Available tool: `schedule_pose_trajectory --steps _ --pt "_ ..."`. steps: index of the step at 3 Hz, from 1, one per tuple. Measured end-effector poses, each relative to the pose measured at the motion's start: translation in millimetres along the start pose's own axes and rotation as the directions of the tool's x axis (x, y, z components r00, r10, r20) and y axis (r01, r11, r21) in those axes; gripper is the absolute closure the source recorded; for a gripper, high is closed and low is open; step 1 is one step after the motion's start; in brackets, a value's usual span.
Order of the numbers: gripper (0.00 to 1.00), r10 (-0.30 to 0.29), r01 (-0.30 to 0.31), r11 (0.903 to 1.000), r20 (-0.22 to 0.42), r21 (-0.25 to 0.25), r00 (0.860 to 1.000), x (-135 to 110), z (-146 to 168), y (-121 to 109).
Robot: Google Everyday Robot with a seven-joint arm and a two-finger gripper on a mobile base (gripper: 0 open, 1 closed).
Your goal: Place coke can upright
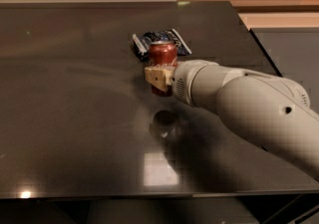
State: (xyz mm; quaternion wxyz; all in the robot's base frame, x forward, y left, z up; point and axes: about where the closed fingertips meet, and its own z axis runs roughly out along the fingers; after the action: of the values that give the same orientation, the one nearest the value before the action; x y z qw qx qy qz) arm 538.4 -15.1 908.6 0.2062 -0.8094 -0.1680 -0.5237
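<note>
Hand (159, 77) pinched coke can (163, 55) upright, seemingly clear of table (75, 118), mid-table toward far edge, just in front of snack bag (147, 39) | risk: early release could topple can, or bump bag

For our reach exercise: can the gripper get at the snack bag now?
Probably not: the gripper holds the coke can upright, and the can sits between it and the snack bag.
</note>
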Motion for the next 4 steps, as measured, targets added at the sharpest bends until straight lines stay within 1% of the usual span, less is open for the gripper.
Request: schedule_pose_trajectory --steps 1,2,3,4 --pt "1.0 -0.034 0.032 0.9991 -0.066 -0.027 0.997 -3.2 0.7 2.2" --pt "1.0 -0.049 0.046 0.9984 -0.106 -0.034 0.993 -5.5 4.2 1.7" --pt "1.0 -0.06 0.056 0.998 -0.119 -0.03 0.991 -12.1 10.2 1.3" --pt "1.0 -0.082 0.08 0.9965 -0.134 -0.025 0.988 -18.2 16.3 -0.6"
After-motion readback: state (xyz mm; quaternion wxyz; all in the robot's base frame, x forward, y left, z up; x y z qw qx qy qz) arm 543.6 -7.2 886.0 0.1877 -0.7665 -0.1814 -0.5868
